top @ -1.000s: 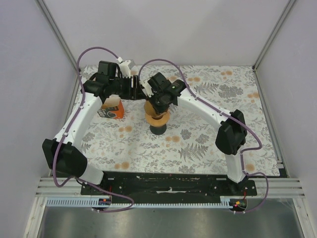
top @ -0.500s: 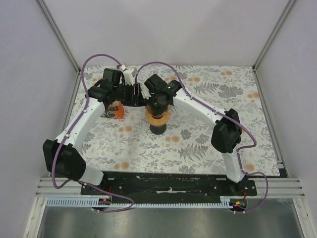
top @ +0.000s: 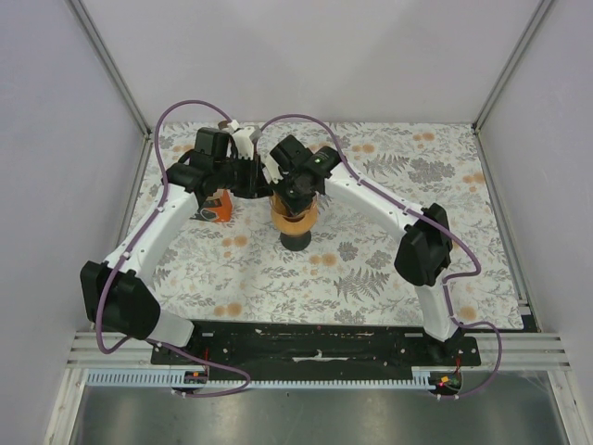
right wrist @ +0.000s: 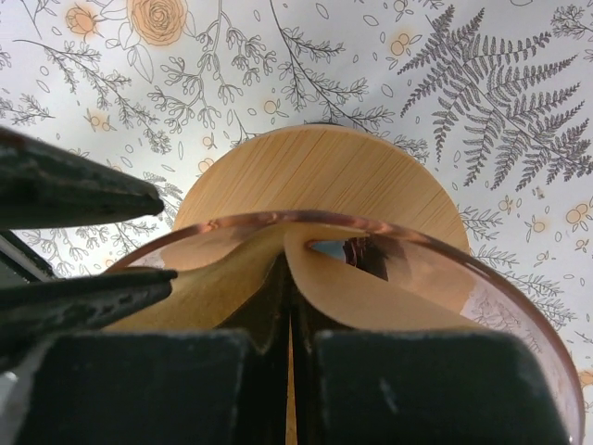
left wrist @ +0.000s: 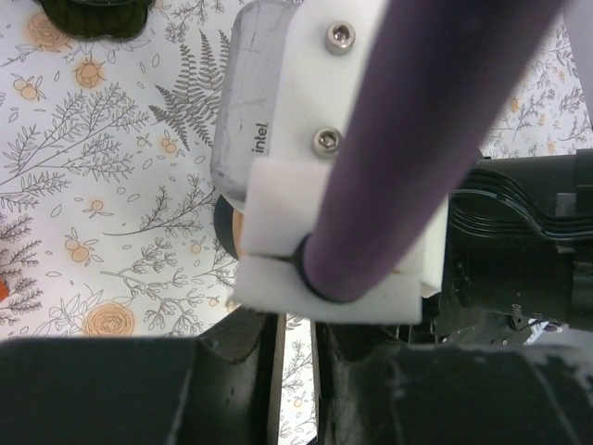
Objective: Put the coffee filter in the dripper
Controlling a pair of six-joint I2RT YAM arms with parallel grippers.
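**Brown coffee filter (right wrist: 371,298) being held inside the dripper (top: 296,222)**

On the table (top: 398,269), the filter's fold is being pinched by the right gripper (right wrist: 293,298), within the dripper's glass rim. Just left, an orange box (top: 217,209) is being partly covered by the left arm. Slightly farther, the left gripper (left wrist: 296,345) is being seen with jaws nearly together; its hold cannot be told.

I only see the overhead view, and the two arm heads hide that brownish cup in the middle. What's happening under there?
Observer: The right fingers pinch a folded paper coffee filter within the glass dripper rim.
Visitor: Is it spread open?
Observer: No, it is creased into two lobes at the pinch.
Visitor: And the left arm's camera?
Observer: It is mostly blocked by an Intel-marked camera housing and a thick purple cable.
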